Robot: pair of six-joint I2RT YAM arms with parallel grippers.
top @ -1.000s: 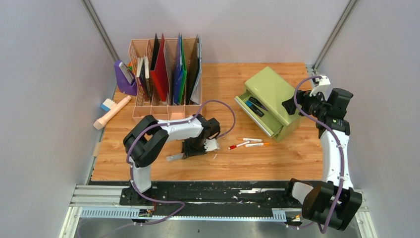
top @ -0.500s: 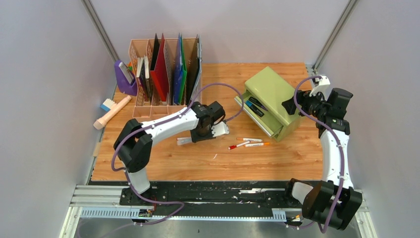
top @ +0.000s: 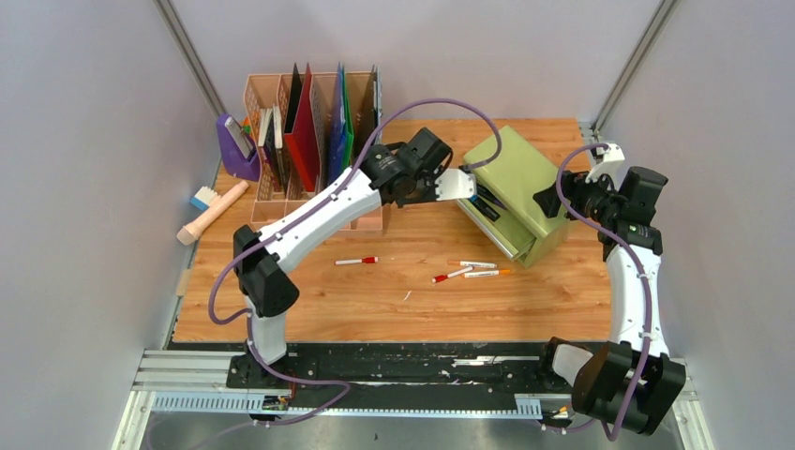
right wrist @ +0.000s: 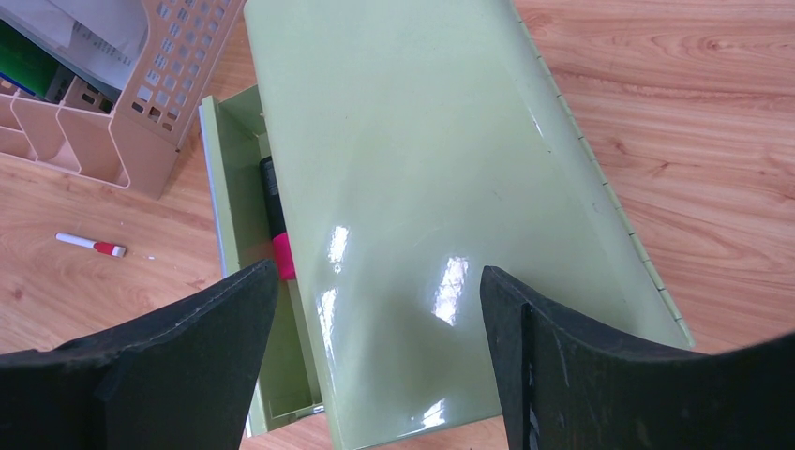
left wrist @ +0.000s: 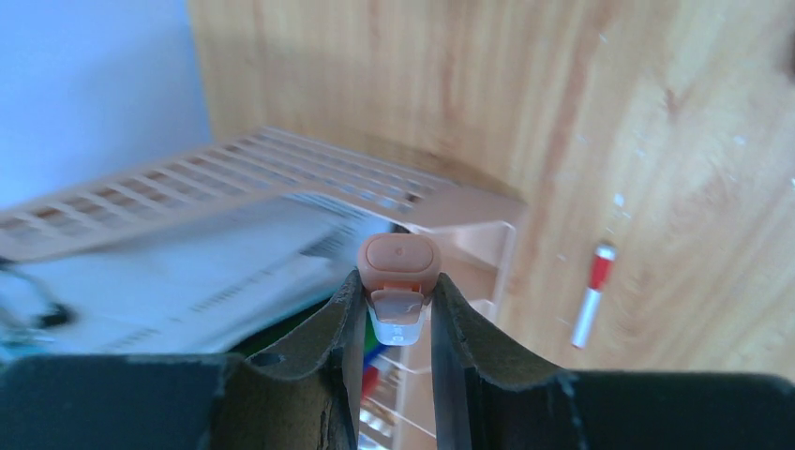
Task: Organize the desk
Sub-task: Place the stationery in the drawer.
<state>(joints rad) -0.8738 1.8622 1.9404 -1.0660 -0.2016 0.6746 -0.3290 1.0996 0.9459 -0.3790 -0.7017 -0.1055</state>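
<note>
The wooden desk [top: 309,309] holds a green drawer cabinet [top: 517,172] with its drawer [right wrist: 274,216] open; dark and pink pens lie inside. My left gripper [top: 457,185] is shut on a small peach-and-clear object [left wrist: 401,260], held in the air just left of the open drawer; in the left wrist view the gripper [left wrist: 394,286] pinches it at the fingertips. My right gripper [right wrist: 380,309] is open and empty, hovering over the cabinet top [right wrist: 422,141]. A red-capped marker [top: 356,261] lies on the desk, and three more markers [top: 473,270] lie in front of the cabinet.
A peach file organizer [top: 314,141] with folders stands at the back left, with a purple holder [top: 236,150] beside it. A peach tube [top: 214,211] and a blue-white item [top: 202,197] lie at the left edge. Grey walls close in both sides.
My left arm lifted the small object from the desk's front middle and swung it back and right to the open drawer, uncovering the red-capped marker. The right arm has not moved.
</note>
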